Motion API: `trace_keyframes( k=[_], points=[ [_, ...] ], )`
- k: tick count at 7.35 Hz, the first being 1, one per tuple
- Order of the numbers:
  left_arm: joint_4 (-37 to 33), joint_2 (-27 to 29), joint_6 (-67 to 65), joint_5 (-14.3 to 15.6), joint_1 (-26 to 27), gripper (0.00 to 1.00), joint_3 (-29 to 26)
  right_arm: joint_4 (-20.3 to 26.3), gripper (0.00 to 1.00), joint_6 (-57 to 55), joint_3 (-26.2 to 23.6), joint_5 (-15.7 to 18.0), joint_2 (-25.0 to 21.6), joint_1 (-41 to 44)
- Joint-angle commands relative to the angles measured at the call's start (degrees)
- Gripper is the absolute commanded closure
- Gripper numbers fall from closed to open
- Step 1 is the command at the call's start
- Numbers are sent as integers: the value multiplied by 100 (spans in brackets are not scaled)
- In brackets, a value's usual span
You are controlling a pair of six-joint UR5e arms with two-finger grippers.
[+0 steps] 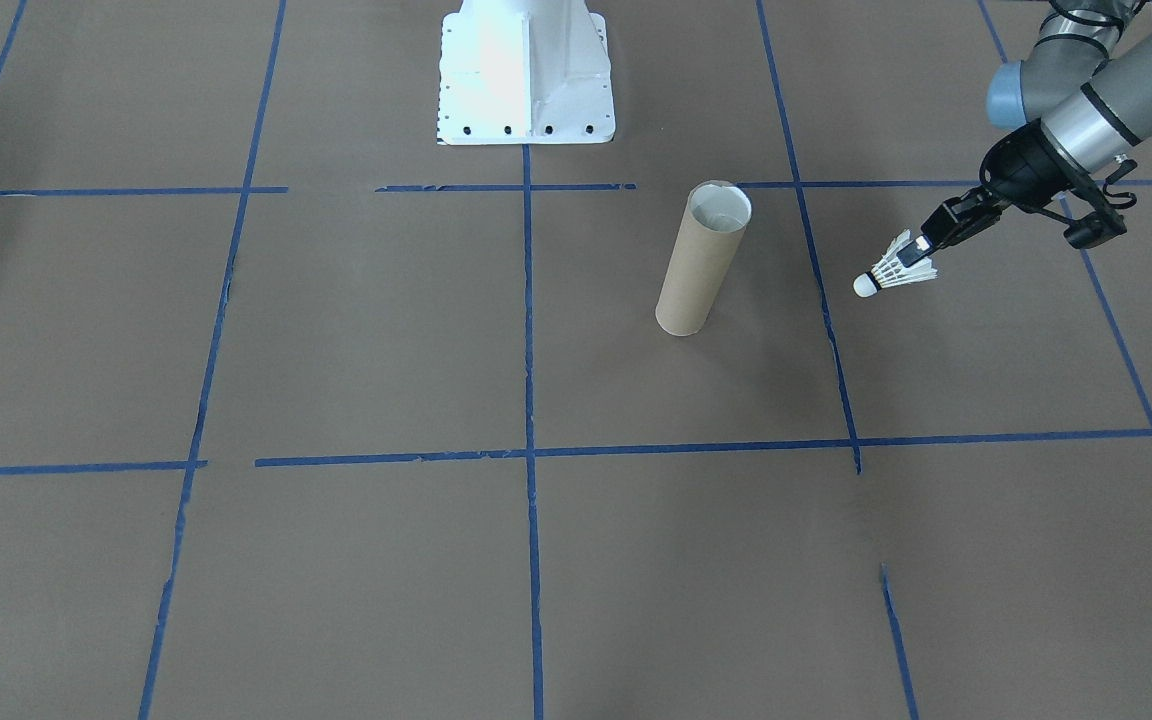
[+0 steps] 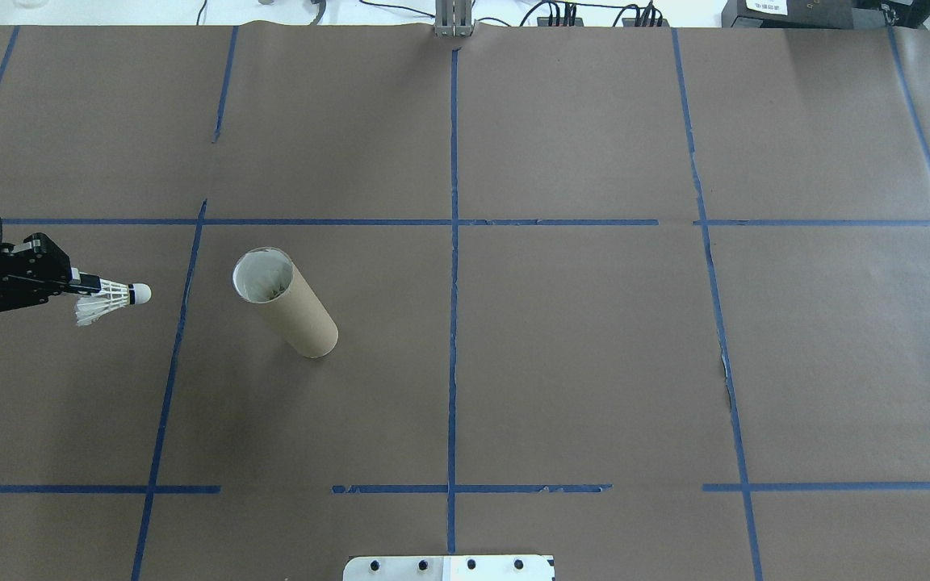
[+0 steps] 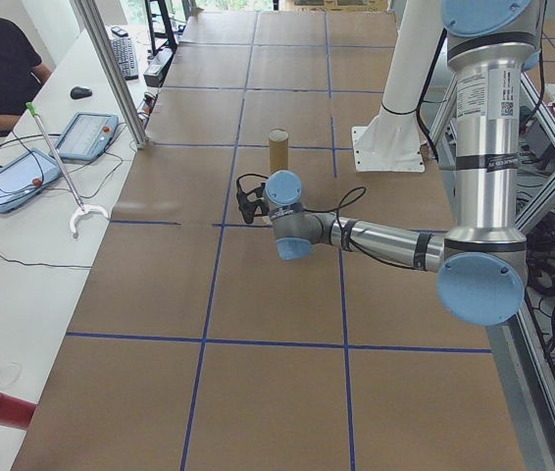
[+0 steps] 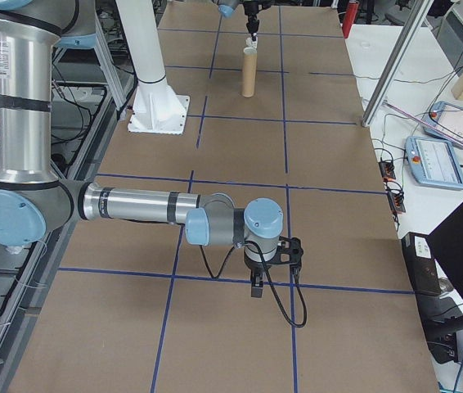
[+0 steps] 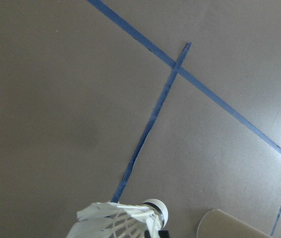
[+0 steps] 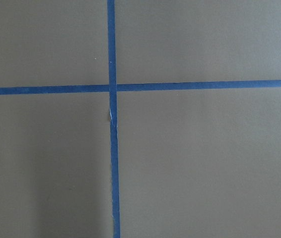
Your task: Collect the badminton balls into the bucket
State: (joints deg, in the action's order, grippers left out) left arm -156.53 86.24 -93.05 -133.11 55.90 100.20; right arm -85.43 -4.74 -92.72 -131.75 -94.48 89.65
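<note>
Gripping the shuttlecock, left fingers hover beside the upright tube.

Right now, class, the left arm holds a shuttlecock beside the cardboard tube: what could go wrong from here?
1. The left gripper pinches the shuttlecock only by its feather skirt, so it might slip or the feathers might crush.
2. The tube is tall and narrow and stands free; a nudge to its rim could tip it.
3. The shuttlecock lies sideways, cork toward the tube; released so, it might catch on the narrow mouth.
</note>
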Motion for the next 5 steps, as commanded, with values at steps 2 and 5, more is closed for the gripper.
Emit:
trace_keyframes(
  k=[2,5],
  points=[
    [1112,33,1672,22,429,100,683,0,0,0,0,0,0,0],
    [2210,51,2911,31,676,100,1359,0,0,0,0,0,0,0]
  ],
)
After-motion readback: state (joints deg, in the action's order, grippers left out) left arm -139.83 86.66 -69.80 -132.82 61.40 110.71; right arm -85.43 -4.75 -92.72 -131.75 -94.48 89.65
